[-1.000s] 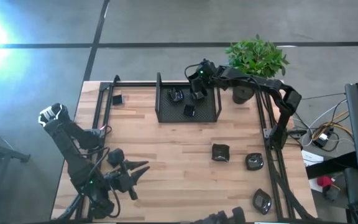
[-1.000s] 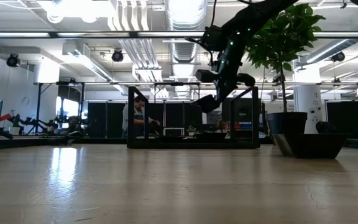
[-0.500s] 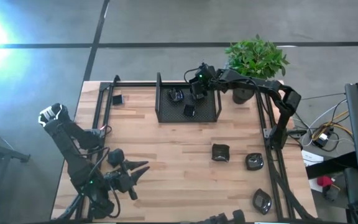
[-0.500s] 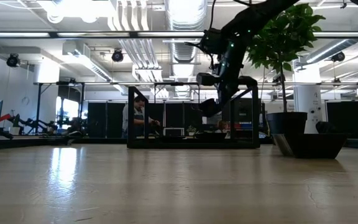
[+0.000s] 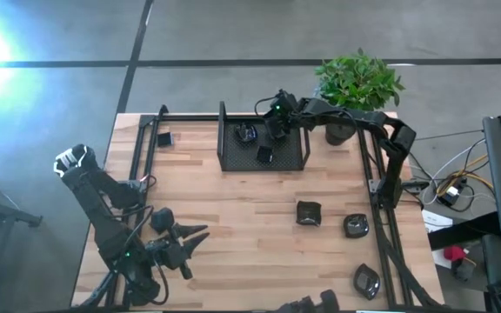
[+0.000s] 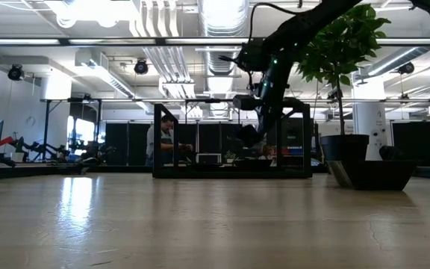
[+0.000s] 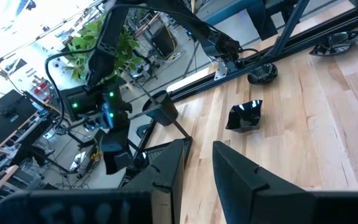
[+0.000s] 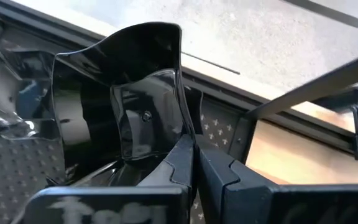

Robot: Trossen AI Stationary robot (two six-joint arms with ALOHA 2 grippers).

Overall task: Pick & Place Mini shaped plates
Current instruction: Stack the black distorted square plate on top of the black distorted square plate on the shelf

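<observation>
Two plates already lay in the mesh tray [image 5: 294,162] at the surface's far edge, a potted plant [image 5: 357,80] stood just beside it, and three more plates sat well apart near the right side. The right end effector [image 5: 276,129] reached over the tray, clamped on a mini shaped plate [image 8: 126,102]. The left end effector [image 5: 200,236], fingers apart, waited near the front left corner.

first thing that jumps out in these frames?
The right pincer, shut on a small glossy black square-ish plate, hangs over the big black mesh tray at the table's far edge, where two more small black plates lie. Three further black plates sit loose on the pale wooden table near its right side. The left pincer waits open at the near left corner.
</observation>
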